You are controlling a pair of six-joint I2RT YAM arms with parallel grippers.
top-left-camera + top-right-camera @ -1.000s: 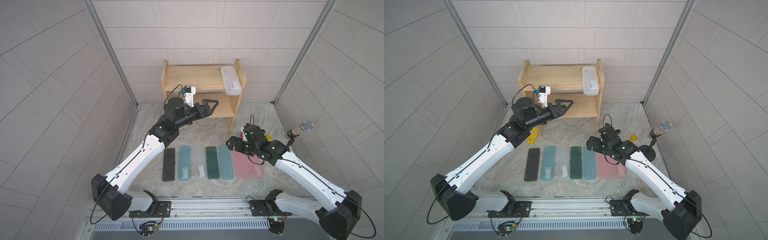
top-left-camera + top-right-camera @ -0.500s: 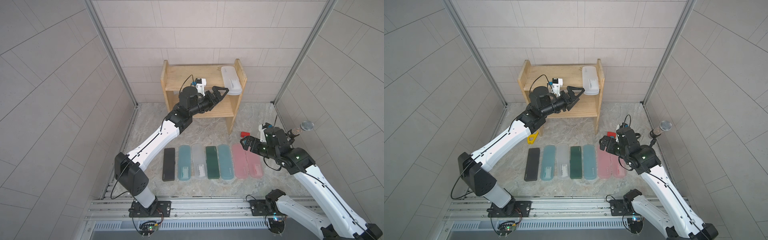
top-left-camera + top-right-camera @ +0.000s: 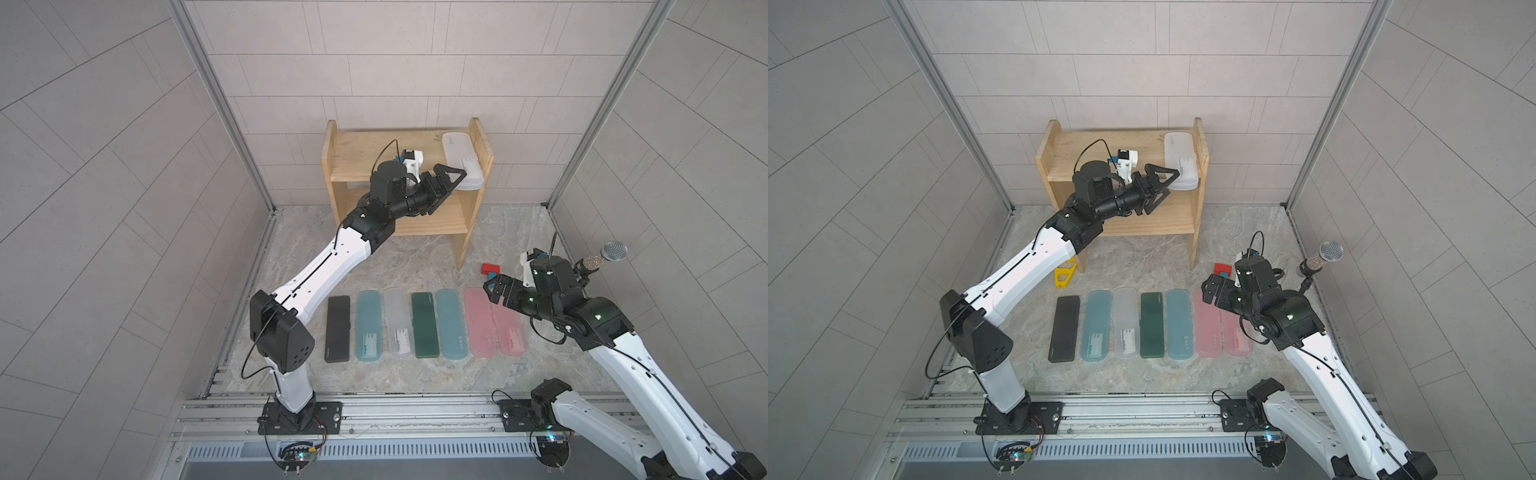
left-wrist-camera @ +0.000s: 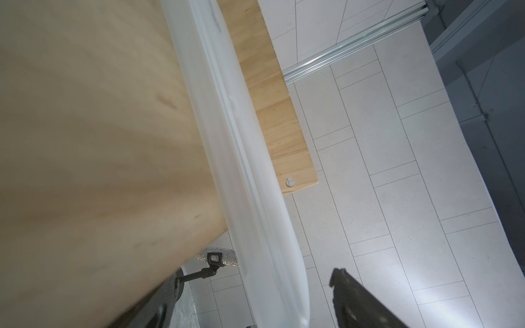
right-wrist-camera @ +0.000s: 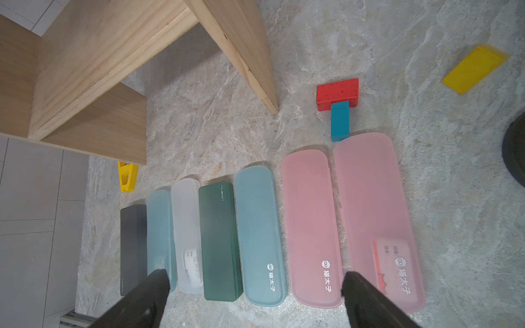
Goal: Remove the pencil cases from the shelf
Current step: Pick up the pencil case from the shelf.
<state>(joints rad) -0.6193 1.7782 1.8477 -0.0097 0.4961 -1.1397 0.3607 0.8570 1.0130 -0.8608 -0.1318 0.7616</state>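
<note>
Atop the pine shelf point(image 3: 365, 153), my left gripper point(image 3: 456, 181), jaws open, straddled the frosted white plastic pencil case point(image 3: 460, 154); a shallow pinch might drop it

pale pine shelf point(image 3: 357, 153) shows bare, matt grain; the white case point(image 3: 461, 158) is frosted translucent plastic, the black case point(image 3: 337, 328) opaque matt; mottled stone-look worktop point(image 3: 415, 262), speckled wall tiles point(image 3: 395, 62).

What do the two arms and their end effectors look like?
The left arm and right arm have white link shells, black joints and thin black cables looping outside. The left end effector and right end effector are black, with open-framed triangular fingers.
</note>
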